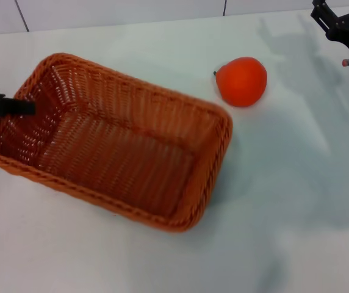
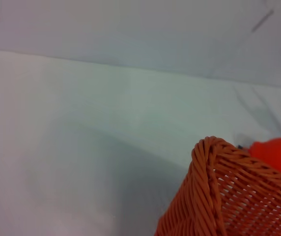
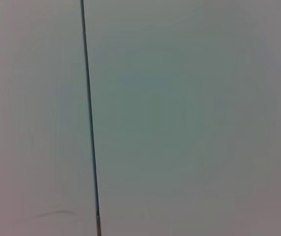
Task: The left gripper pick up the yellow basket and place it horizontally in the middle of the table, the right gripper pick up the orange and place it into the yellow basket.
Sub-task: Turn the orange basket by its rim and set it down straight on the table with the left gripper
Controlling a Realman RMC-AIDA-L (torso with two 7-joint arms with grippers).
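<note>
Orange-brown woven wicker rectangular basket (image 1: 110, 146) on plain white table (image 1: 284, 201), lying diagonally, empty. Black matte left gripper (image 1: 7, 105) at basket's left short rim; whether clamped or apart, cannot tell. Round bright orange (image 1: 241, 81) just beyond basket's far right corner, apart from it. Black right gripper (image 1: 345, 27) raised at far right, well apart from orange; fingers open.

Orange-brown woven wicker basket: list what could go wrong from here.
1. The orange-brown woven wicker basket lies skewed; the left end effector sits only at its short end's rim, so moving it may swing the far corner.
2. That corner could nudge the round orange fruit nearby, which may roll off across the white table.
</note>
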